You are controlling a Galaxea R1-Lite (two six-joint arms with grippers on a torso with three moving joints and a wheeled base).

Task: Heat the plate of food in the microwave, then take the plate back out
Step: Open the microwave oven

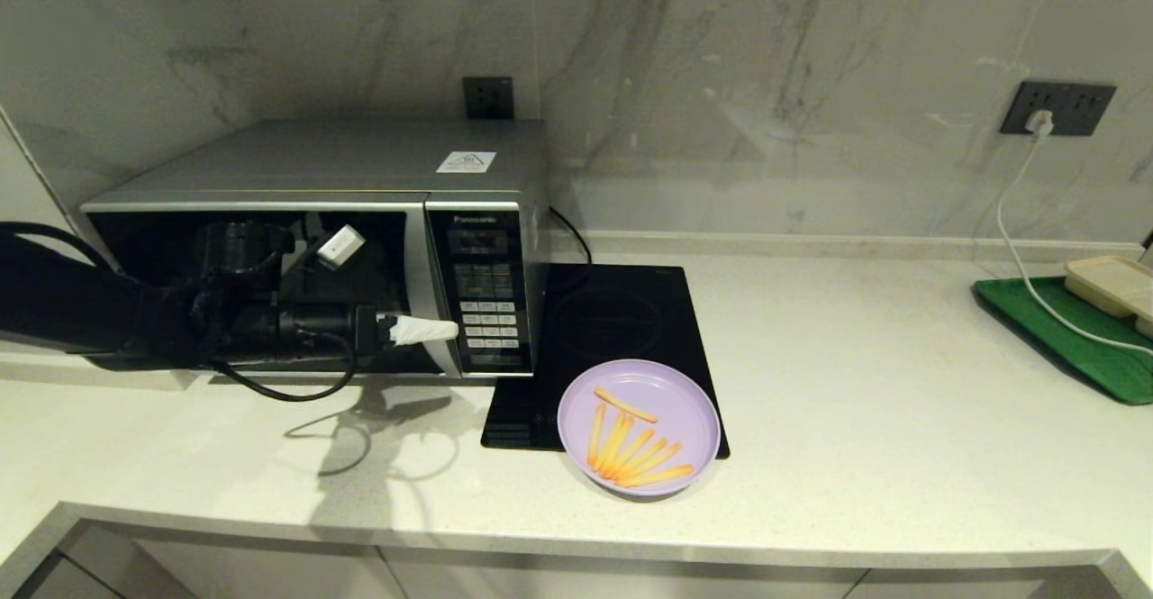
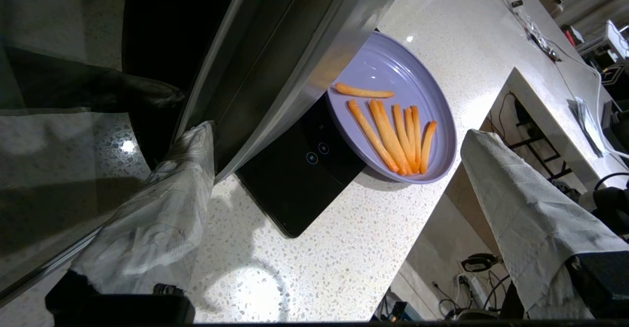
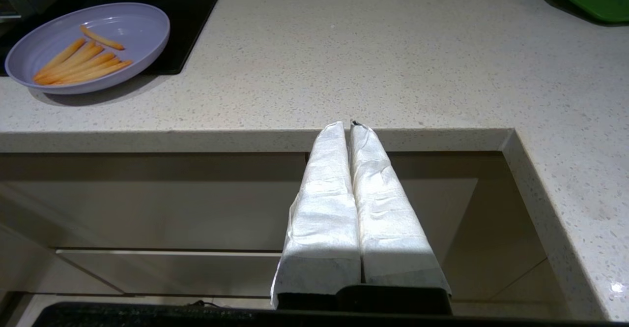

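Left gripper [image 1: 423, 330] stood wide open at the handle of the big silver microwave [image 1: 342, 248] w/ dark glass door. Better to hook one finger behind the handle, then pull slowly. Round lilac plastic plate of fries [image 1: 639, 426] waited on the black hob [image 1: 621, 320] edge; right gripper [image 3: 351, 135] was parked, closed, in front of the counter.

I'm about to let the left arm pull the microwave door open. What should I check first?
1. Left gripper open: ok.
2. One wrapped finger lies against the large silver microwave's curved handle: ok; hooked behind it: cannot tell.
3. Door shut: ok.
4. Round lilac plastic plate of fries sits partly on the flat black induction hob, near the door's swing: cannot tell if clear.
5. Right gripper shut, parked in front of the counter edge: ok.
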